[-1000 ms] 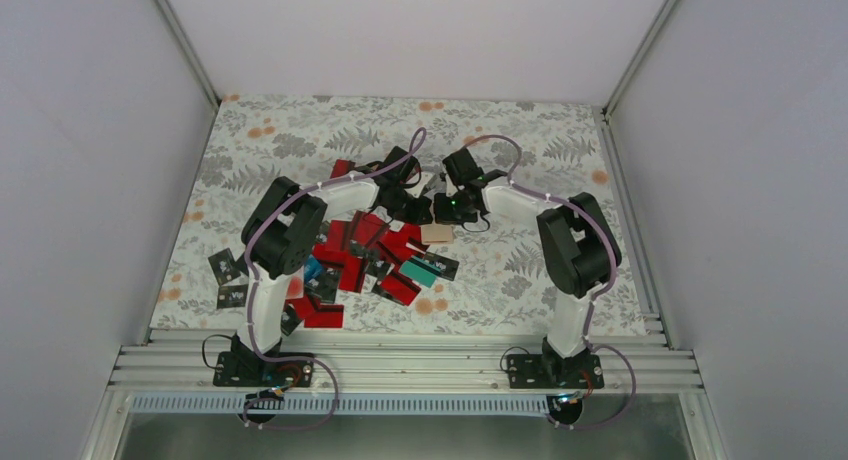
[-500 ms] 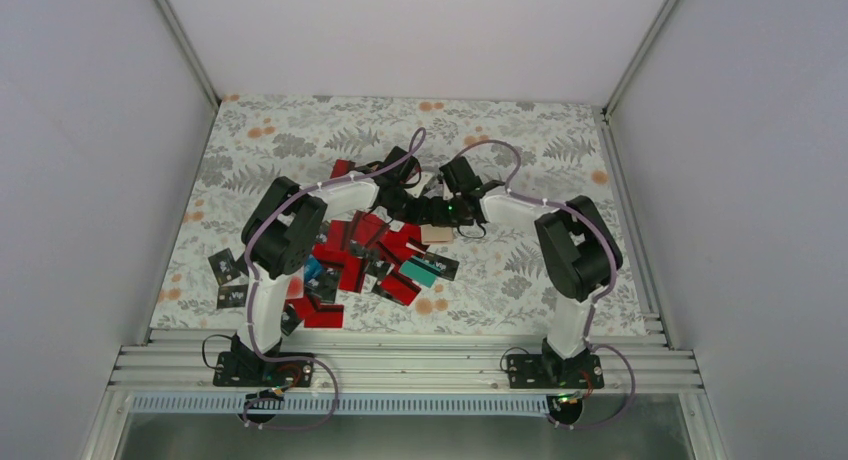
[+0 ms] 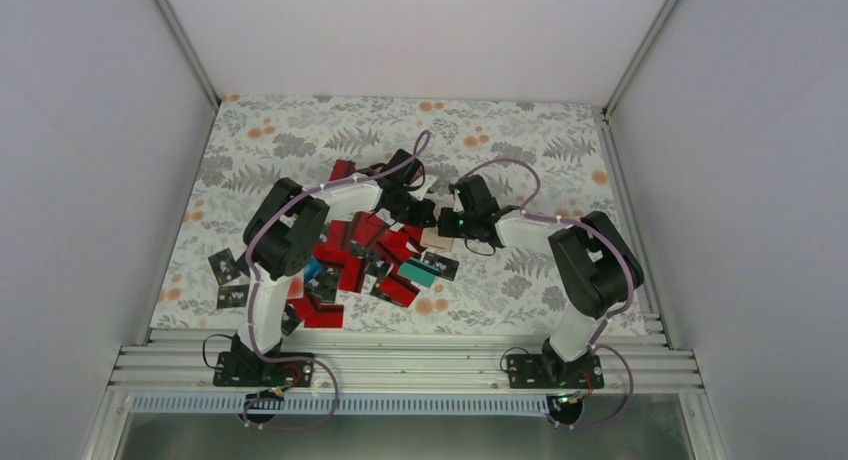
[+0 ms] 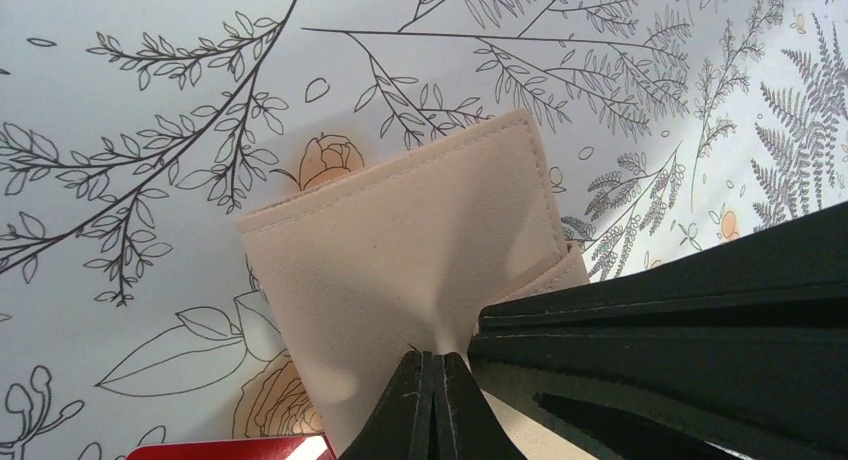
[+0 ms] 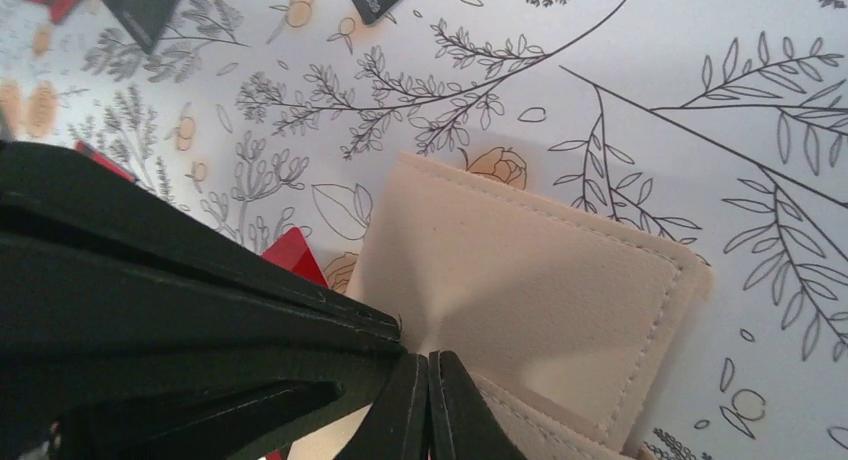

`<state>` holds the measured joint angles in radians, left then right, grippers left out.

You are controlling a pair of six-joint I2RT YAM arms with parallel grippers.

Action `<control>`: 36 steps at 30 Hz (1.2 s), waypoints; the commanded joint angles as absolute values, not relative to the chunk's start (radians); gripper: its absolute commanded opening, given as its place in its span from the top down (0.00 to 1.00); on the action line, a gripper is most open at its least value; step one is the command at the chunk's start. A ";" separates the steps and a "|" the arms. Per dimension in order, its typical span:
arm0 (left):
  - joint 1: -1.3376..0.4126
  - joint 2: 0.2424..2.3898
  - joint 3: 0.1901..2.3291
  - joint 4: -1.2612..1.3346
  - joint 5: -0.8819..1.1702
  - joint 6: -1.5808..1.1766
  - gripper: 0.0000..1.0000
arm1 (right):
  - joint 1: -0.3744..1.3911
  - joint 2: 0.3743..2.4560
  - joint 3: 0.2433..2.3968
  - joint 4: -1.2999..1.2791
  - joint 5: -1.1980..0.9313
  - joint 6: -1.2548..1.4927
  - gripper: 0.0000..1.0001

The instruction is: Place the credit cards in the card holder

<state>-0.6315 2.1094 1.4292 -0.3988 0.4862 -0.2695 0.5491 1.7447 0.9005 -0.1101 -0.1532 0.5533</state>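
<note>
The tan card holder lies closed on the floral cloth, just right of the pile of credit cards, which are mostly red. Both grippers meet over it. My left gripper is shut, its tips touching the card holder's cover, which puckers at that spot. My right gripper is shut too, its tips at the same spot on the cover. I cannot tell whether either tip pinches any of the cover. From above, the left gripper and right gripper nearly touch.
A teal card and black cards lie near the pile's right edge. Two black cards sit apart at the left. A red card corner lies beside the holder. White walls enclose the floral cloth.
The right arm's wrist and elbow have swung toward the near right, while its tips stay at the card holder. The left arm and the cards have not visibly moved.
</note>
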 commanded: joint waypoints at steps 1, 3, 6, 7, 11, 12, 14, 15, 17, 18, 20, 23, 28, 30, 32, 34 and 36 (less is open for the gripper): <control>-0.630 2.134 1.428 -0.422 0.456 -0.272 0.98 | 0.515 1.763 0.774 -0.091 -0.260 0.566 0.96; -0.630 2.133 1.430 -0.426 0.449 -0.275 0.98 | 0.489 1.777 0.741 -0.038 -0.328 0.567 0.96; -0.630 2.129 1.430 -0.431 0.444 -0.281 0.98 | 0.462 1.794 0.706 0.008 -0.384 0.567 0.96; -0.630 2.128 1.429 -0.431 0.441 -0.284 0.98 | 0.448 1.801 0.702 0.012 -0.395 0.566 0.96; -0.633 2.126 1.435 -0.443 0.432 -0.289 0.98 | 0.401 1.843 0.702 0.008 -0.458 0.562 0.95; -0.633 2.126 1.437 -0.445 0.428 -0.290 0.98 | 0.388 1.852 0.702 0.006 -0.469 0.561 0.96; -0.634 2.125 1.440 -0.449 0.422 -0.292 0.98 | 0.362 1.860 0.705 0.001 -0.490 0.557 0.96; -0.634 2.125 1.440 -0.451 0.421 -0.293 0.98 | 0.349 1.861 0.707 -0.004 -0.500 0.552 0.96; -0.634 2.125 1.442 -0.454 0.418 -0.294 0.98 | 0.324 1.868 0.713 -0.009 -0.526 0.543 0.96; -0.635 2.126 1.443 -0.456 0.417 -0.294 0.98 | 0.314 1.875 0.715 -0.011 -0.548 0.540 0.96; -0.635 2.130 1.450 -0.466 0.414 -0.292 0.98 | 0.302 1.896 0.720 -0.013 -0.566 0.539 0.95; -0.635 2.133 1.460 -0.472 0.414 -0.288 0.98 | 0.299 1.938 0.727 -0.019 -0.603 0.536 0.96; -0.635 2.133 1.468 -0.484 0.411 -0.281 0.98 | 0.293 1.989 0.741 -0.036 -0.639 0.536 0.96; -0.635 2.129 1.471 -0.486 0.411 -0.279 0.98 | 0.287 2.007 0.746 -0.042 -0.651 0.536 0.95; -0.635 2.126 1.472 -0.491 0.413 -0.278 0.98 | 0.269 2.026 0.738 -0.032 -0.680 0.545 0.95; -0.635 2.124 1.473 -0.494 0.410 -0.275 0.98 | 0.245 2.043 0.730 -0.016 -0.702 0.547 0.95; -0.635 2.123 1.472 -0.489 0.411 -0.274 0.98 | 0.228 2.051 0.735 -0.024 -0.710 0.533 0.96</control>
